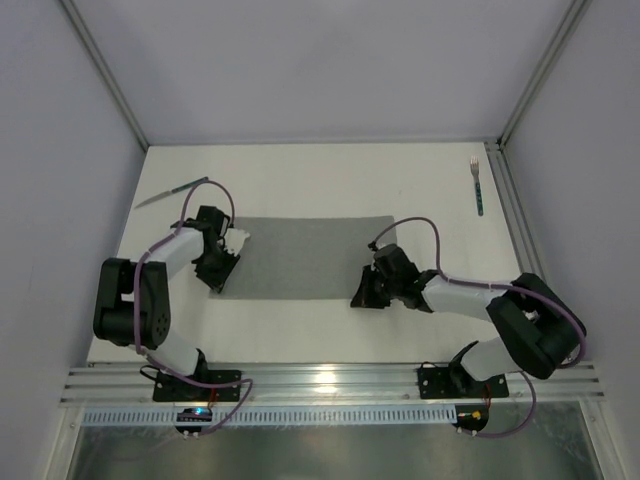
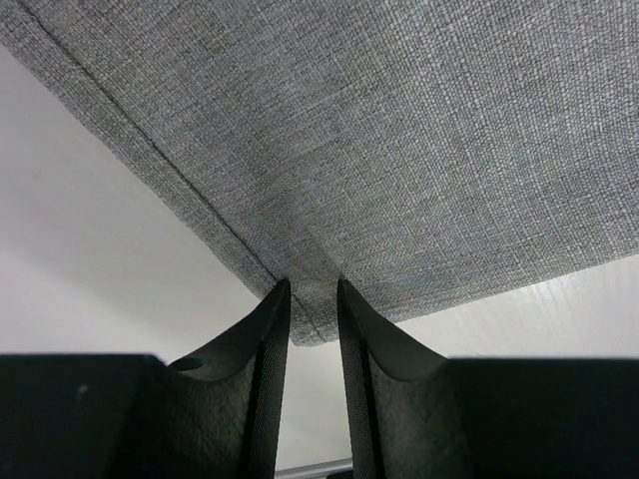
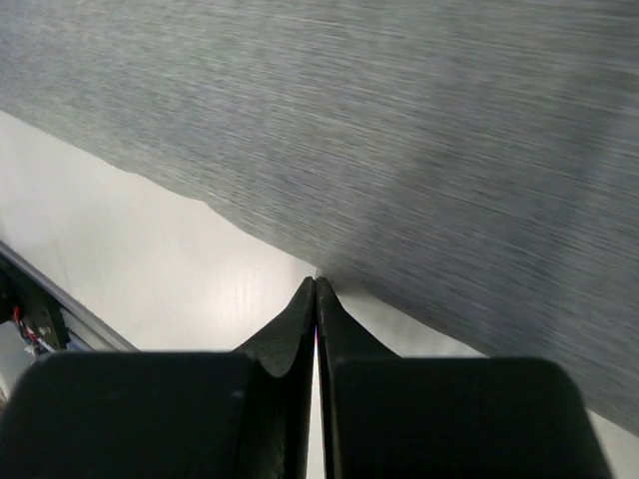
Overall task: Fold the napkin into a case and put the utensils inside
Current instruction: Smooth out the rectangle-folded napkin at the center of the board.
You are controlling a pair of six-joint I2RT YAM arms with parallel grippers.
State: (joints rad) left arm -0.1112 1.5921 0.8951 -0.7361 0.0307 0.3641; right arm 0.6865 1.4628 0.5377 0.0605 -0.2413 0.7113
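Note:
The grey napkin (image 1: pixel 305 257) lies spread as a wide rectangle in the middle of the white table. My left gripper (image 1: pixel 222 266) is at its left edge. In the left wrist view the hemmed corner of the napkin (image 2: pixel 419 150) lies flat under the two parted fingertips (image 2: pixel 276 299). My right gripper (image 1: pixel 364 296) is at the napkin's near right corner, jaws pressed together, tips just at the blurred fabric edge (image 3: pixel 429 150). The knife (image 1: pixel 172 191) lies at the far left and the fork (image 1: pixel 477 186) at the far right, both apart from the napkin.
Grey walls and metal frame posts close in the table on the left, right and back. A metal rail (image 1: pixel 330 380) runs along the near edge by the arm bases.

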